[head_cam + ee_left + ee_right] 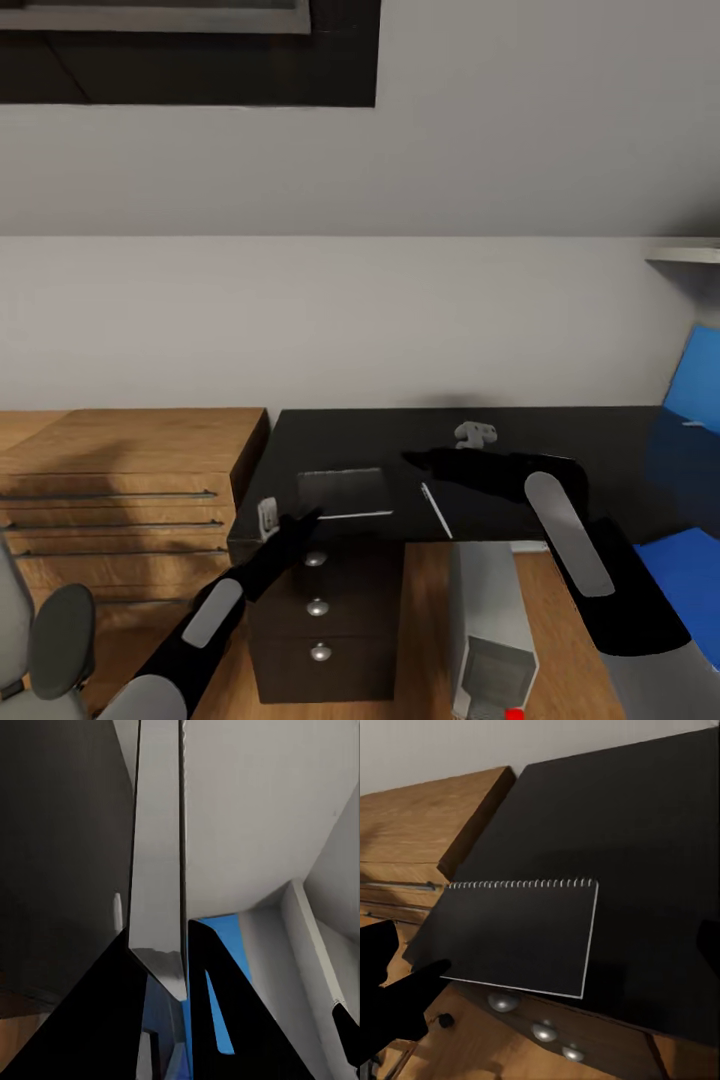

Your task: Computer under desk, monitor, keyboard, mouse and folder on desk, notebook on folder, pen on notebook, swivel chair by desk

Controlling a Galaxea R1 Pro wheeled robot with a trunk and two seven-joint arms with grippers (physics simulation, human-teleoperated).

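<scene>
The black notebook lies at the front left corner of the black desk, its spiral edge toward the wall. My left gripper reaches up from below and is shut on the notebook's near corner; in the left wrist view the notebook runs between the two black fingers. The thin white pen lies just right of the notebook. My right gripper hovers open over the desk, pointing at the notebook. The grey computer stands under the desk. Part of the swivel chair shows at the lower left.
A dark drawer unit with round knobs sits under the desk's left end. A light wood dresser adjoins the desk on the left. A blue panel and a bright blue flat sheet show at the right edge.
</scene>
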